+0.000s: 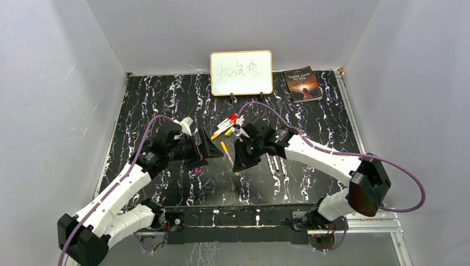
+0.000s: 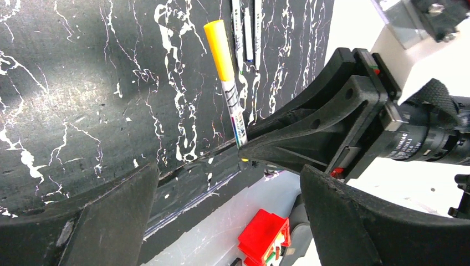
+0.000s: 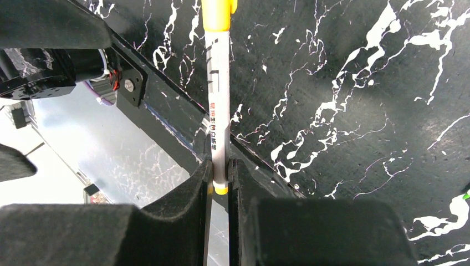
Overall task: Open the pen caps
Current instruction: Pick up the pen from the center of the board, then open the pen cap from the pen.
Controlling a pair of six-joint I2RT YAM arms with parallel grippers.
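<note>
Right pincer (image 3: 220, 176) around yellow-capped pen (image 3: 217, 83)

yellow cap (image 3: 218, 12) cropped at top, pen (image 3: 219, 100) print illegible

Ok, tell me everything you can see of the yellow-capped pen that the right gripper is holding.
The yellow-capped pen is a slim white plastic barrel with small printed text, a yellow cap still on and a yellow plug at its tail. The right gripper pinches the tail end, cap end pointing away; nothing else seems to touch it.

Yellow cap (image 2: 218, 49), white pen (image 2: 235, 108) — right gripper (image 2: 247, 147) clamped
</note>
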